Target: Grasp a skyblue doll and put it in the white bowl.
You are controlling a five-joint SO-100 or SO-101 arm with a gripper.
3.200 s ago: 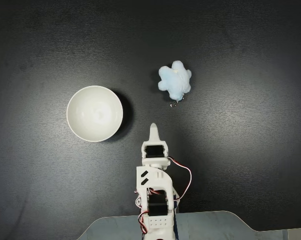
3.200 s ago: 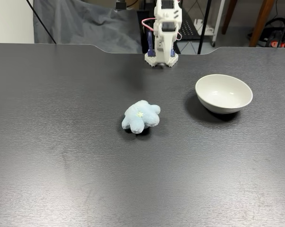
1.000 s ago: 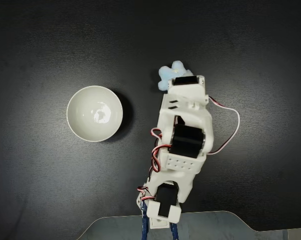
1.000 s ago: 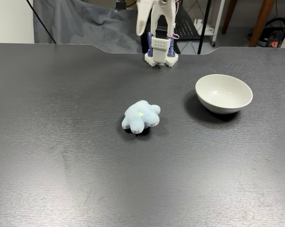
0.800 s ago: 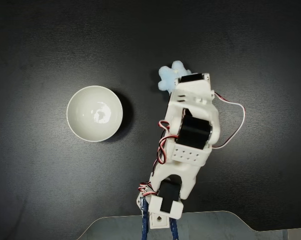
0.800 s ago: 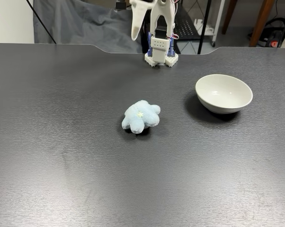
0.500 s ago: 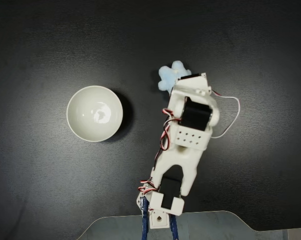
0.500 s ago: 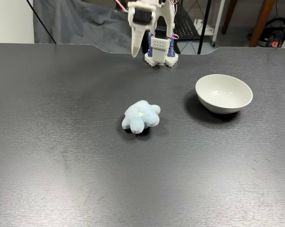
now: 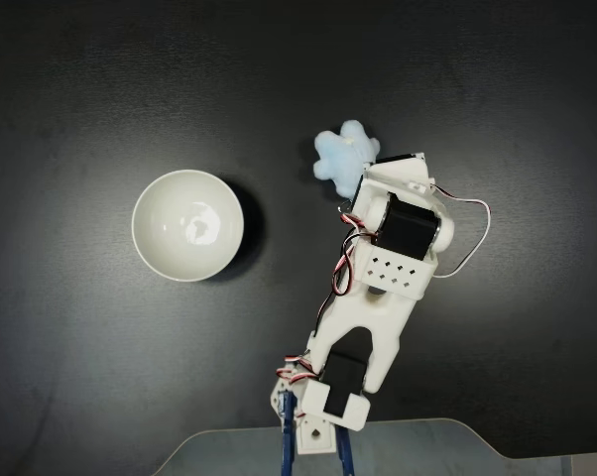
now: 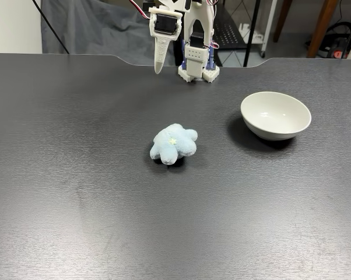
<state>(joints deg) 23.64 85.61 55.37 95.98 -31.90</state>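
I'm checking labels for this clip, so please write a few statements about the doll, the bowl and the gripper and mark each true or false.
1. The skyblue doll lies on the table, outside the white bowl. True.
2. The bowl holds a second toy. False: its inside is bare.
3. The gripper clamps the doll. False: in the fixed view from the front it hangs in the air near the arm's base, apart from the doll.
4. In the fixed view from above, the arm covers part of the doll. True.
5. The bowl lies tipped on its side. False: it stands upright.
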